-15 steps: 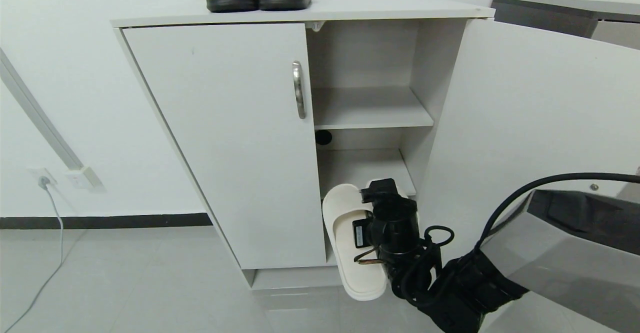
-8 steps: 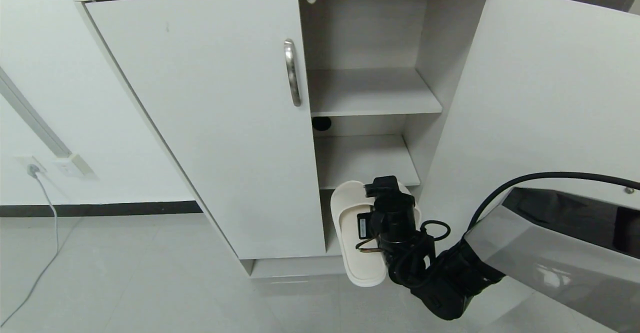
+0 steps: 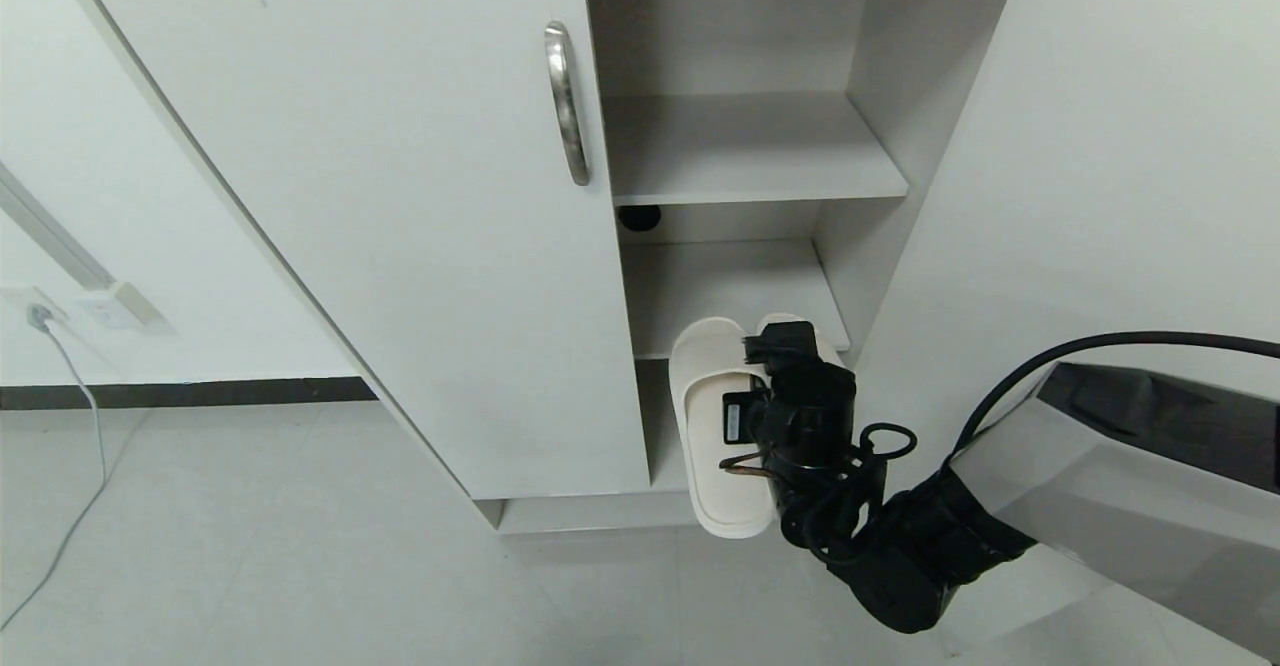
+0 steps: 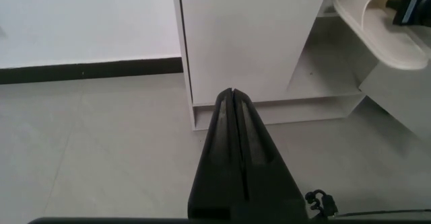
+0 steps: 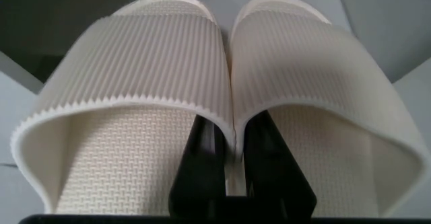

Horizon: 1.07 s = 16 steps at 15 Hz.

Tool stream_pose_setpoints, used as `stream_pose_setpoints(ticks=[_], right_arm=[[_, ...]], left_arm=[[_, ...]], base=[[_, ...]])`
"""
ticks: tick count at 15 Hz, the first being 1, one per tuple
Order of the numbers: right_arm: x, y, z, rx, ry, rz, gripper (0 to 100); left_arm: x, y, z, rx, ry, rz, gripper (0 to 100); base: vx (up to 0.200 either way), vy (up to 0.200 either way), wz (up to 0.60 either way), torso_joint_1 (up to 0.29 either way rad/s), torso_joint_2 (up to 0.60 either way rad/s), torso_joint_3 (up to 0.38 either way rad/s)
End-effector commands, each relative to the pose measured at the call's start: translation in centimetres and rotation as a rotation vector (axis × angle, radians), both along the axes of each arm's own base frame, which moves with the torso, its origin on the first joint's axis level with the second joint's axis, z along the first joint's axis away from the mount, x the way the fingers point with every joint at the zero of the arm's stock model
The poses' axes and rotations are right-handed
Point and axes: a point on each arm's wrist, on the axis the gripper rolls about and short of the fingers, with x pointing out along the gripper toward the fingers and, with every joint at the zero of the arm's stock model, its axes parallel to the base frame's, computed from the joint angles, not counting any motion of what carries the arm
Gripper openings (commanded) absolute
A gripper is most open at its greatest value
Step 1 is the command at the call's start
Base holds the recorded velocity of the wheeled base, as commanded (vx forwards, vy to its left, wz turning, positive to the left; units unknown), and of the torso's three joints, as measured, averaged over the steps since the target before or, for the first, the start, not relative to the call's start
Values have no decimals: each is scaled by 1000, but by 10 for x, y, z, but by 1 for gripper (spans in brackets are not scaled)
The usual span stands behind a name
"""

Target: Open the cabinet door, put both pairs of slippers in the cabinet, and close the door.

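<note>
Cabinet door [image 3: 1100, 146] is standing open — you're holding the white slippers [image 3: 712, 416] at lower centre, unshelved, right tool [image 5: 231, 158] clenched on them.

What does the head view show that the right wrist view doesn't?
Head view: the closed left door with its metal handle, the shelves, the open right door, and a wall socket. Right wrist view: the ribbed straps side by side, with black fingers clamped on their inner edges. Both: the white slippers held in the right hand.
</note>
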Motion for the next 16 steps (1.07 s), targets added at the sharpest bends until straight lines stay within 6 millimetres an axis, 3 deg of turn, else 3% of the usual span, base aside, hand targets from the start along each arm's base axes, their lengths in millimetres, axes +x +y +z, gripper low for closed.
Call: stream_pose_setpoints(ticks=[1, 4, 13, 16], right_arm=[[-2, -2, 0, -7, -8, 0, 0], [-2, -1, -5, -18, 2, 3, 0], [-1, 0, -9, -24, 8, 3, 0], [7, 3, -17, -28, 11, 0, 0]], left_arm=[[0, 0, 0, 0, 2, 0, 0], [0, 0, 0, 0, 2, 0, 0], [0, 0, 0, 0, 2, 0, 0], [0, 0, 0, 0, 0, 0, 0]], base=[[0, 0, 0, 0, 0, 0], [0, 0, 0, 0, 0, 0], [200, 0, 0, 1, 3, 2], [0, 0, 0, 0, 0, 0]])
